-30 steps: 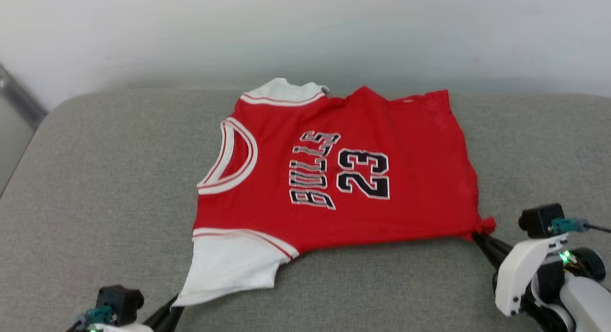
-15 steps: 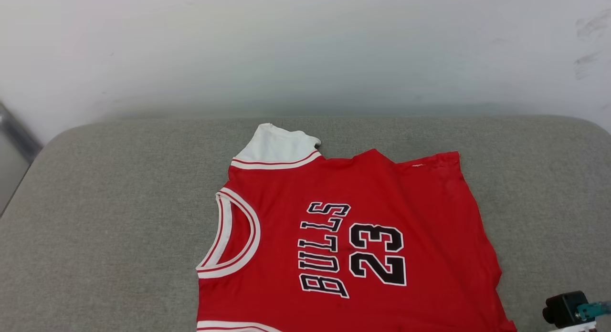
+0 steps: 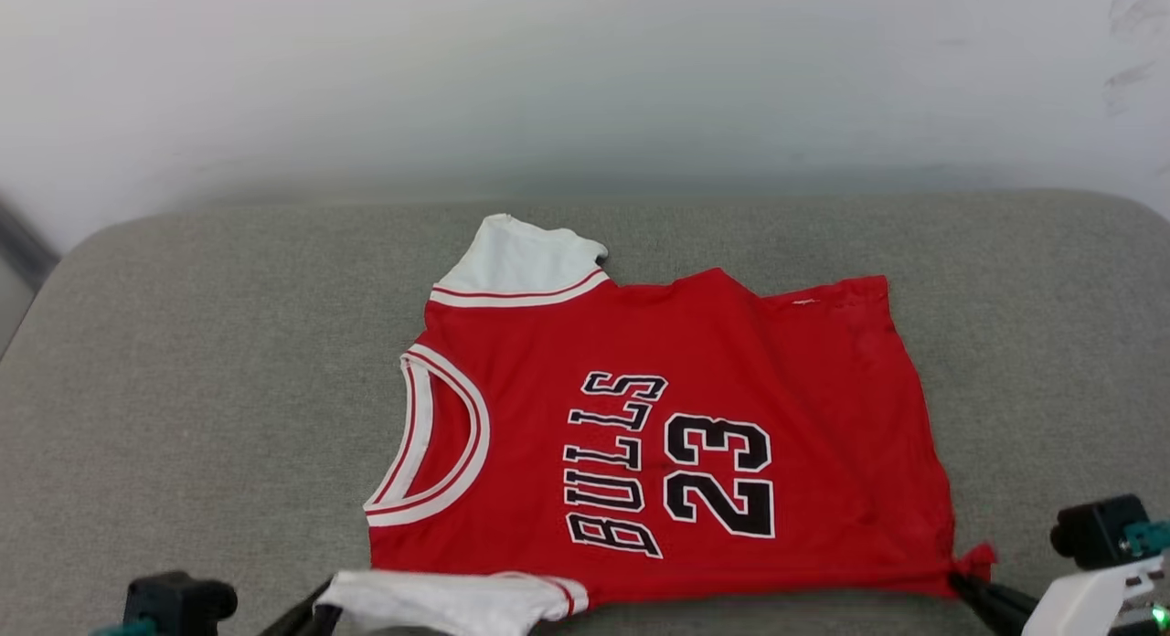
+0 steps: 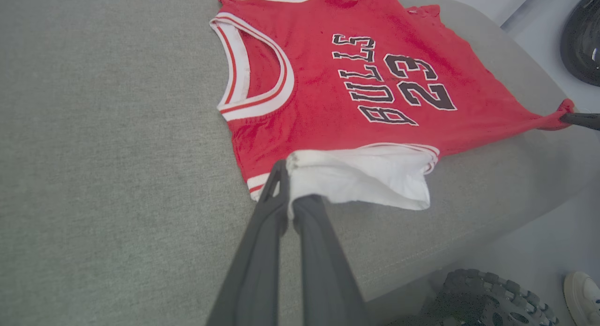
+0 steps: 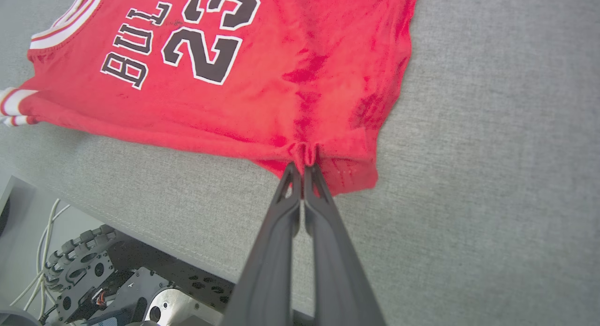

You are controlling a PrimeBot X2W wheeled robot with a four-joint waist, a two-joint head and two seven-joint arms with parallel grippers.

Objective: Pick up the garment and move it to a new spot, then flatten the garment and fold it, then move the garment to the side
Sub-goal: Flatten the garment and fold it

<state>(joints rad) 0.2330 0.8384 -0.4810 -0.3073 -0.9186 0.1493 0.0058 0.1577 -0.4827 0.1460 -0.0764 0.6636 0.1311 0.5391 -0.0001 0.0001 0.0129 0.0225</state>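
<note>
The garment (image 3: 731, 380) lies spread on the grey cushion (image 3: 183, 389). In the head view its collar points to 9 o'clock and its hem to 3 o'clock. At 7 o'clock the left pincer (image 4: 287, 176) pinches the near white sleeve's edge. At 4 o'clock the right pincer (image 5: 302, 169) pinches the hem's bunched near corner.

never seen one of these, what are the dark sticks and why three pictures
It is a robot with two arms, each ending in a claw of two long dark fingers. One picture comes from a camera on its head, looking down; the other two from cameras on its wrists, looking along each claw. A red shirt lies spread on a grey cushion. The left claw is shut on its white sleeve; the right claw is shut on a corner of the red hem.
</note>
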